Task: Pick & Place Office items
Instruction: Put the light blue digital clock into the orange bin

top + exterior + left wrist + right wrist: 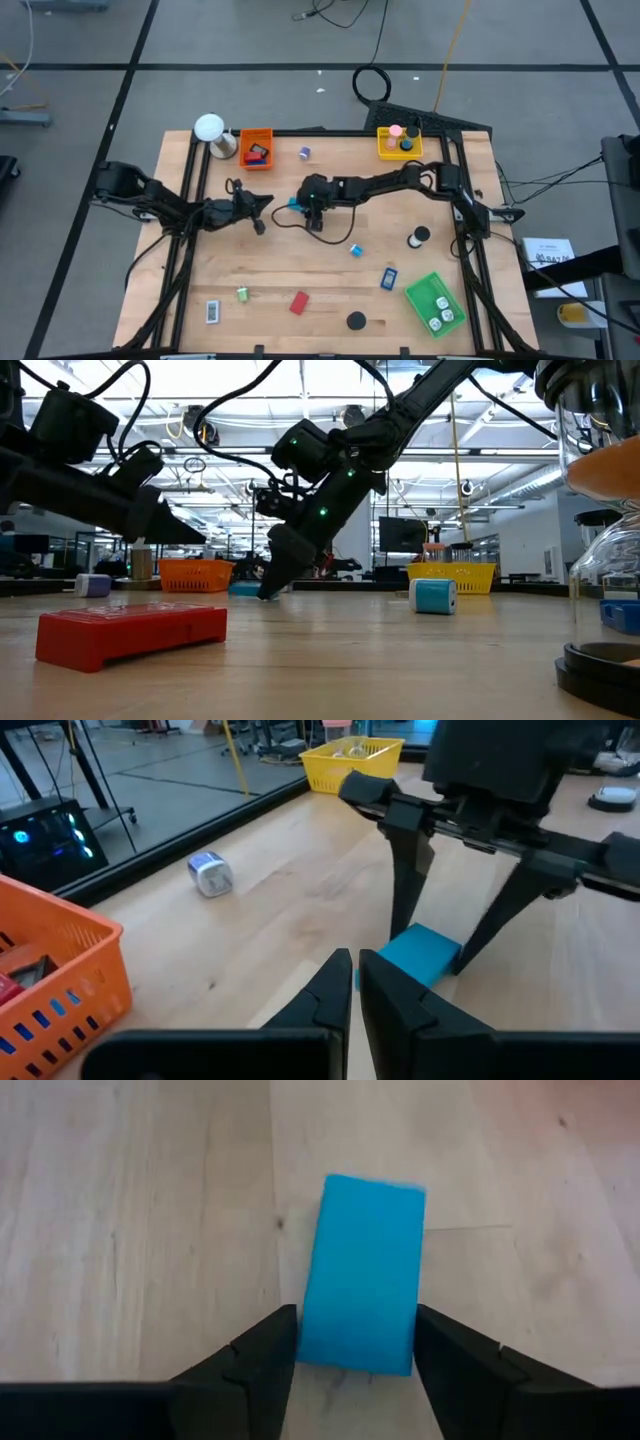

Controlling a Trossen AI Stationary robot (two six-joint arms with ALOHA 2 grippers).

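The right gripper [355, 1355] is down near the middle of the desk, its two fingers [245, 1365] spread on either side of a blue block [362, 1270] that lies flat on the wood. In the right wrist view the block's long sides sit just inside the fingers. Whether they touch it cannot be told, and nothing shows the block lifted, so the jaws count as released around it, not gripping. The left gripper [355, 982] hangs just beside the block, toward the left edge, fingers clenched on nothing.

The block looks like a small, stiff, light rectangle with smooth faces, so it should not deform but may slip or twist if pinched near one end. The sound hold is across its narrow width at mid-length, while the fingers now stand nearer one end.

Other pieces lie scattered: a red block [298, 302] near the front edge, and a blue roll [355, 250] between the middle and the green tray [428, 287] at the front right corner
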